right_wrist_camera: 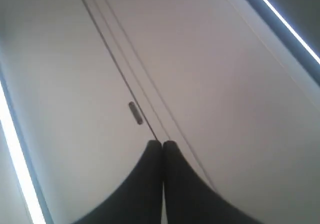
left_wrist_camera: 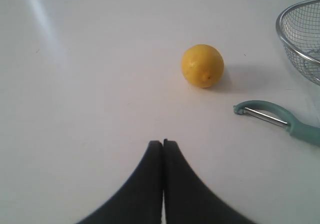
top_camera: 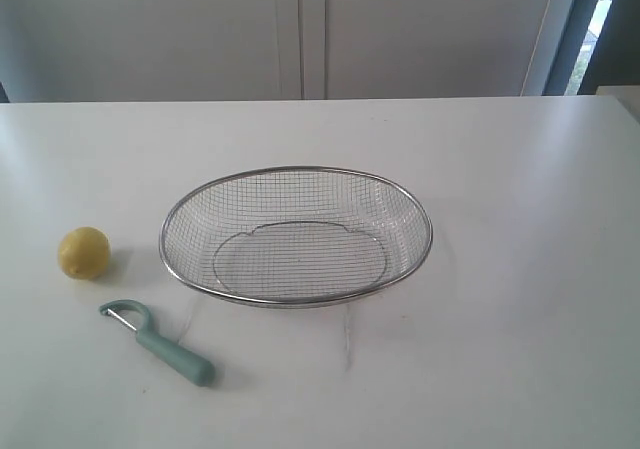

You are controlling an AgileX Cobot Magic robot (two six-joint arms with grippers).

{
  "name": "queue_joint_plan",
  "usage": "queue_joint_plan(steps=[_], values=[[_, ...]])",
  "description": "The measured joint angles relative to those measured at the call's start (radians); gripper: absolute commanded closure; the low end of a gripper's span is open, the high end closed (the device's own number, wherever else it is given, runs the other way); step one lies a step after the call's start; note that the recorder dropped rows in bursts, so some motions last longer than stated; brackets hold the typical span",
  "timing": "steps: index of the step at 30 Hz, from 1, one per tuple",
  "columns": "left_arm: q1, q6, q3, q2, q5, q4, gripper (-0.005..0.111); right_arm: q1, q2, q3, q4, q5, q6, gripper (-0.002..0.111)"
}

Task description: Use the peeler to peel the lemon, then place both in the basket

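Ahead of left claw (left_wrist_camera: 163, 143), lemon (left_wrist_camera: 202, 66)

lemon (top_camera: 83, 253): yellow, dimpled skin | peeler (top_camera: 160, 343): pale teal-green handle and looped head, silver blade | basket (top_camera: 296, 235): silver wire, square-grid mesh, plain silver rim | table (top_camera: 520, 269): plain white | gripper fingers (left_wrist_camera: 150, 184): matte black

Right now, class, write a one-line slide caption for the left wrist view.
Shut left end effector faces lemon; peeler and basket lie nearby on the table.
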Motion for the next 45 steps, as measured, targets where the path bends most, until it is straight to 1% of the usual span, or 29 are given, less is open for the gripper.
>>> queue_joint_plan(steps=[3, 5, 9, 13, 17, 21, 26, 28, 32, 35, 41, 43, 44, 45], values=[[0.0, 0.0, 0.0, 0.0, 0.0, 0.0, 0.107, 0.0, 0.002, -0.05, 0.138, 0.149, -0.168, 0.108], [0.0, 0.0, 0.0, 0.0, 0.0, 0.0, 0.107, 0.0, 0.028, -0.084, 0.177, 0.243, -0.284, 0.108], [0.0, 0.0, 0.0, 0.0, 0.0, 0.0, 0.107, 0.0, 0.159, -0.178, 0.199, 0.452, -0.499, 0.108], [0.0, 0.0, 0.0, 0.0, 0.0, 0.0, 0.107, 0.0, 0.346, -0.261, 0.197, 0.616, -0.63, 0.108], [0.0, 0.0, 0.0, 0.0, 0.0, 0.0, 0.107, 0.0, 0.572, -0.35, 0.188, 0.795, -0.668, 0.108], [0.0, 0.0, 0.0, 0.0, 0.0, 0.0, 0.107, 0.0, 0.763, -0.48, 0.186, 0.923, -0.664, 0.108], [0.0, 0.0, 0.0, 0.0, 0.0, 0.0, 0.107, 0.003, 0.929, -0.626, 0.186, 1.071, -0.659, 0.108], [0.0, 0.0, 0.0, 0.0, 0.0, 0.0, 0.107, 0.024, 0.979, -0.687, 0.186, 1.126, -0.659, 0.108], [0.0, 0.0, 0.0, 0.0, 0.0, 0.0, 0.107, 0.092, 1.058, -0.8, 0.174, 1.21, -0.661, 0.108], [0.0, 0.0, 0.0, 0.0, 0.0, 0.0, 0.107, 0.169, 1.12, -0.883, 0.152, 1.27, -0.661, 0.108], [0.0, 0.0, 0.0, 0.0, 0.0, 0.0, 0.107, 0.376, 1.25, -1.041, 0.009, 1.35, -0.556, 0.108], [0.0, 0.0, 0.0, 0.0, 0.0, 0.0, 0.107, 0.446, 1.306, -1.092, -0.059, 1.381, -0.504, 0.108], [0.0, 0.0, 0.0, 0.0, 0.0, 0.0, 0.107, 0.503, 1.363, -1.134, -0.102, 1.402, -0.472, 0.108], [0.0, 0.0, 0.0, 0.0, 0.0, 0.0, 0.107, 0.532, 1.392, -1.156, -0.116, 1.409, -0.464, 0.108]])
